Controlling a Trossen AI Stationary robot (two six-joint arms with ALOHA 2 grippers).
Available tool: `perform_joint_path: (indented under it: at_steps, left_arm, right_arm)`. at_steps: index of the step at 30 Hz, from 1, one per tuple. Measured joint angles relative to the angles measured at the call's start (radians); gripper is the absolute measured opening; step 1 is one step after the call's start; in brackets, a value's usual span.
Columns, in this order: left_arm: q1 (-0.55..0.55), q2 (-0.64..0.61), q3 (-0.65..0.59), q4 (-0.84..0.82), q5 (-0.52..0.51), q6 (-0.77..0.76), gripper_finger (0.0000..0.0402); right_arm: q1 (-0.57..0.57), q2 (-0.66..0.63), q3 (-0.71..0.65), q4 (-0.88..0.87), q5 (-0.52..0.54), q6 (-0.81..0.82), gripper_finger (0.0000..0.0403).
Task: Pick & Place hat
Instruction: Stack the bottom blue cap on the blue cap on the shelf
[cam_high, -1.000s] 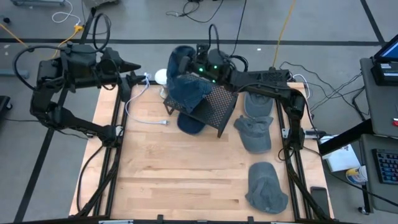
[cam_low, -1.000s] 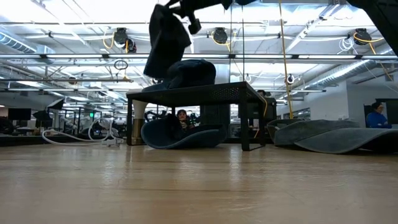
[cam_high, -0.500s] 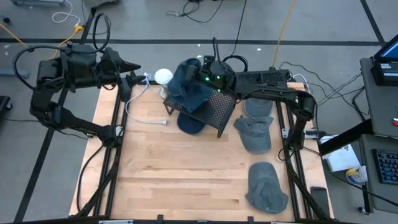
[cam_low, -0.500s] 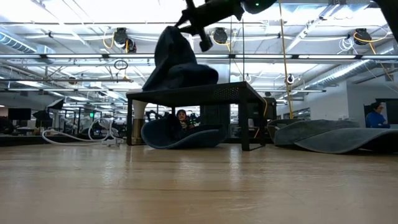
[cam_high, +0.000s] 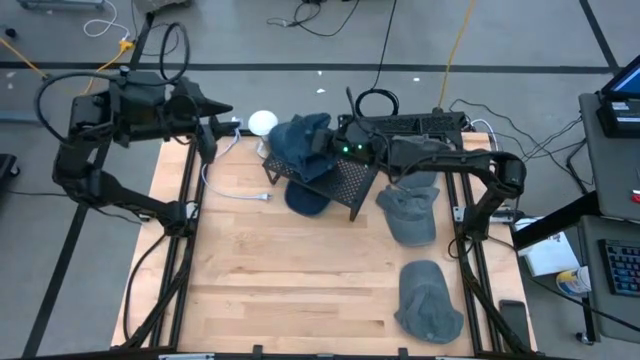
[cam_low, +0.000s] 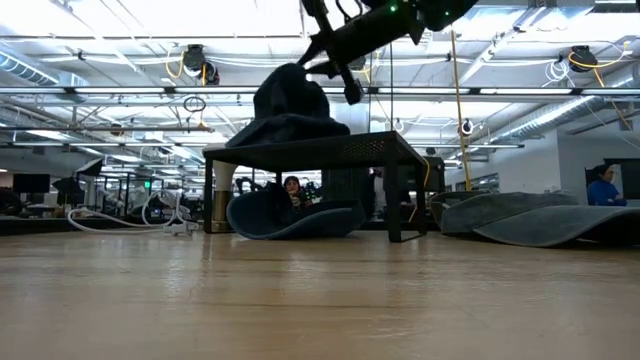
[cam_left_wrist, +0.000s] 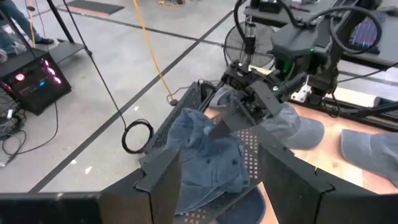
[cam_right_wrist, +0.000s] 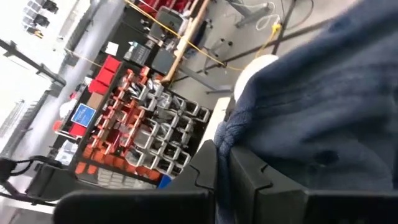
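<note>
A dark blue hat (cam_high: 300, 145) lies heaped on top of a black mesh rack (cam_high: 345, 180), over another blue hat of the same colour. In the low view the hat (cam_low: 290, 105) rests on the rack top (cam_low: 330, 148). My right gripper (cam_high: 322, 146) reaches in from the table's right and is shut on it. One more blue hat (cam_high: 303, 203) lies on the table under the rack. My left gripper (cam_high: 215, 126) is open, waiting off the table's far left corner; its wrist view shows the hat (cam_left_wrist: 205, 152) ahead. My right gripper (cam_right_wrist: 227, 155) pinches an edge of the blue hat's cloth (cam_right_wrist: 225, 140) between its two fingers. It comes slanting down from the table's right (cam_low: 340, 72). The hat's bulk sits on the rack top, slack below the fingers.
Three grey hats lie along the table's right side (cam_high: 415, 170), (cam_high: 408, 215), (cam_high: 430, 300). A white round object (cam_high: 262, 122) and a white cable (cam_high: 235, 185) lie left of the rack. The near half of the wooden table (cam_high: 280, 290) is mostly bare.
My right gripper has come down and toward the table's near right, still shut on the hat. The hat, hanging high above the rack a second ago, has been lowered and now sits heaped on the rack top.
</note>
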Motion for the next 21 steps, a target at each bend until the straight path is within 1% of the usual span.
perform_joint_path:
  at_steps: [6, 8, 11, 19, 21]
  left_arm:
    - [0.000, 0.032, 0.000, 0.000, 0.001, -0.010, 0.0202]
    - [0.000, 0.044, 0.000, 0.001, 0.001, -0.029, 0.0200]
    - [0.000, 0.051, 0.000, -0.002, 0.003, -0.060, 0.0205]
    - [0.000, 0.045, 0.000, 0.016, 0.022, -0.093, 0.0238]
    - [-0.002, 0.043, 0.000, 0.016, 0.030, -0.094, 0.0247]
  right_arm:
    - [0.007, 0.000, -0.053, -0.002, -0.001, 0.010, 0.0008]
    - [0.004, 0.000, -0.059, -0.002, -0.028, 0.019, 0.0018]
    - [-0.003, 0.001, -0.059, -0.002, -0.100, -0.010, 0.0055]
    - [-0.007, -0.033, -0.058, -0.078, -0.106, -0.033, 0.0185]
    - [-0.007, -0.058, -0.062, -0.136, -0.103, -0.050, 0.0213]
